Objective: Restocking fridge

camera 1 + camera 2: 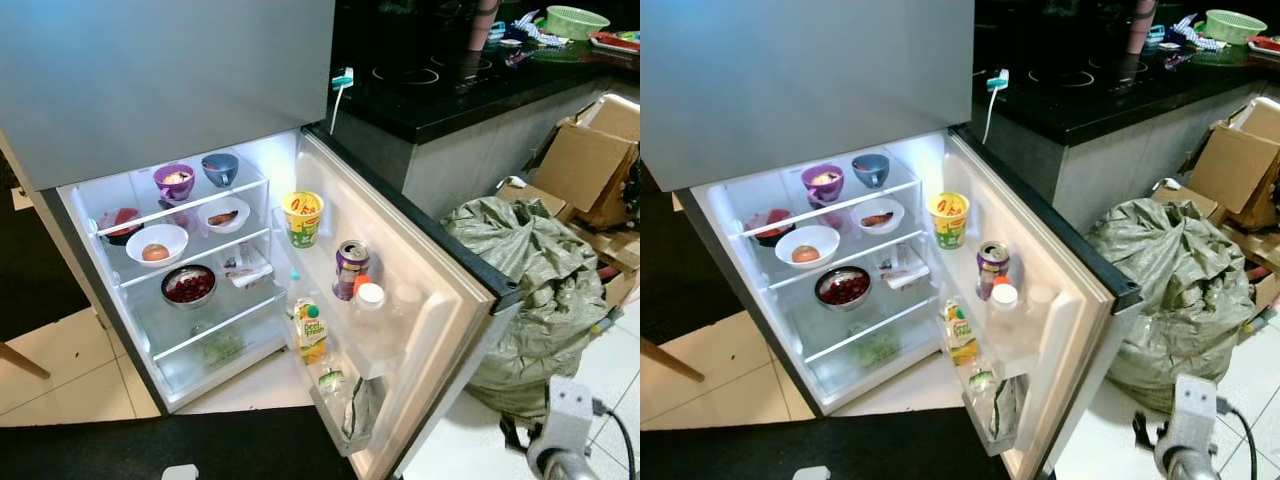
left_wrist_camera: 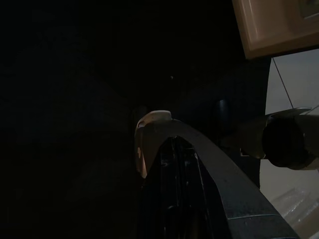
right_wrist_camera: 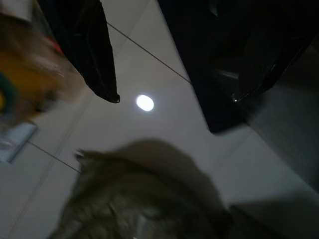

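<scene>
**Tool empty, fridge open and waiting**

Right tool (image 3: 174, 97) hangs low over the floor tiles, its two black fingers set wide with nothing between them. A blurred yellow shape sits off to one side in that wrist view, and I can't say what it is. Left tool (image 2: 179, 169) is in deep shade, and I cannot tell how its fingers stand.

The fridge (image 1: 285, 165) has its lower compartment lit and its door (image 1: 430, 280) swung fully out toward me. On the door shelves are a noodle cup (image 1: 303, 217), a drink can (image 1: 350, 268), a white-capped bottle (image 1: 370, 300) just beside the can, and a juice carton (image 1: 311, 328) lower down.

I'd treat the cup as light and easily crushed, so I'd grip it gently around the middle. The can is stiff but slick, so I'd take it across its sides. The carton looks heavier, and its flat faces offer the best hold.

On the inner glass shelves sit a purple bowl (image 1: 174, 181), a blue bowl (image 1: 220, 168), a white bowl (image 1: 157, 244) and a steel bowl (image 1: 189, 285). All are open-topped and would need to stay level.

Beyond the door, a bulging grey-green sack (image 1: 530, 290) slumps on the floor, with cardboard boxes (image 1: 590, 165) behind it. The black surface (image 1: 470, 85) above carries a green basket (image 1: 575, 20).
</scene>
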Robot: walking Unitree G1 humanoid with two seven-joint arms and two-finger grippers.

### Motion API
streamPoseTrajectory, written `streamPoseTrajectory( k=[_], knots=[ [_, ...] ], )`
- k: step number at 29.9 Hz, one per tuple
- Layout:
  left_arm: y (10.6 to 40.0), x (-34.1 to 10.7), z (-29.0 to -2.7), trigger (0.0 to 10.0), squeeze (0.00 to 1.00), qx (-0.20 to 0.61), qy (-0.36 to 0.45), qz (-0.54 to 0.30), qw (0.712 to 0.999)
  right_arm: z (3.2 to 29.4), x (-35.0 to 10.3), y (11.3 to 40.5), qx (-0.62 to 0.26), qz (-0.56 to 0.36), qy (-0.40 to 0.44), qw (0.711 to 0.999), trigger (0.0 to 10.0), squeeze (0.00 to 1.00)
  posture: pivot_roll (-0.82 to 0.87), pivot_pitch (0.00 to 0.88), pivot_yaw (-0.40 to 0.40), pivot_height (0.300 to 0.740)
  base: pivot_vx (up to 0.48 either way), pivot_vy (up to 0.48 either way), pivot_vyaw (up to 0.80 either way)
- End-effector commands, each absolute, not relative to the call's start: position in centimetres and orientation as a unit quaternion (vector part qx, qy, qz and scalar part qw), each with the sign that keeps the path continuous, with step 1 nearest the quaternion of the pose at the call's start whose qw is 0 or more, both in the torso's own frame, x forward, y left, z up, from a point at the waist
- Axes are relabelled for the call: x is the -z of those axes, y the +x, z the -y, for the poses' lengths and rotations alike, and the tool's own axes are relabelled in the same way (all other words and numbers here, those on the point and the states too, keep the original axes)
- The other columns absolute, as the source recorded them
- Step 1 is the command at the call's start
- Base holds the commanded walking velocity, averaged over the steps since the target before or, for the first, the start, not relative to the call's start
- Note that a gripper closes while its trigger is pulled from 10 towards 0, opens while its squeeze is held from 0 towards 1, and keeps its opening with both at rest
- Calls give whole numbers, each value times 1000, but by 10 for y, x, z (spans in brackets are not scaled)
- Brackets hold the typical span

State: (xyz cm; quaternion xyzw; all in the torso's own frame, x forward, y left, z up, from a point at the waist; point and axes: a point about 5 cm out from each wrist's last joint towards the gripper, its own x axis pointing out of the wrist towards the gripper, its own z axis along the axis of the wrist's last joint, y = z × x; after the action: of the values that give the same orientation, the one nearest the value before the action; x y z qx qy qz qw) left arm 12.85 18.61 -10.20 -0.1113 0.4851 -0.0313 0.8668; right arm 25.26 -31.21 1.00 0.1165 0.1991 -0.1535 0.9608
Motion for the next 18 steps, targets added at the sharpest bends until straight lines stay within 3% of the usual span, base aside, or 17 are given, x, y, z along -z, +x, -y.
streamPoseTrajectory(
  k=[1,3,8,12,15,16,18],
  knots=[
    [123,104,-190,10000,0,28,-107,-493,863,312,-21,261,124,-161,143,969,10000,0,-58,19,-18,740,0,0,0],
    [123,104,-190,10000,0,28,-106,-493,863,309,-24,266,104,-148,154,971,10000,0,-58,19,-18,740,0,0,0],
    [122,103,-192,10000,0,29,-102,-494,863,274,-28,276,-84,-134,189,969,10000,0,-56,19,-16,740,0,0,0],
    [122,103,-193,10000,0,28,-101,-494,863,261,-25,275,-150,-146,195,958,10000,0,-56,19,-16,740,0,0,0],
    [122,103,-194,10000,0,28,-100,-494,863,237,-21,270,-262,-161,215,927,10000,0,-56,18,-16,740,0,0,0],
    [122,103,-194,10000,0,28,-100,-494,863,237,-21,270,-262,-161,215,927,10000,0,-56,18,-16,740,0,0,0],
    [122,103,-194,10000,0,29,-100,-494,863,209,-24,266,-386,-163,228,879,10000,0,-55,16,-16,740,0,0,0]
  ],
)
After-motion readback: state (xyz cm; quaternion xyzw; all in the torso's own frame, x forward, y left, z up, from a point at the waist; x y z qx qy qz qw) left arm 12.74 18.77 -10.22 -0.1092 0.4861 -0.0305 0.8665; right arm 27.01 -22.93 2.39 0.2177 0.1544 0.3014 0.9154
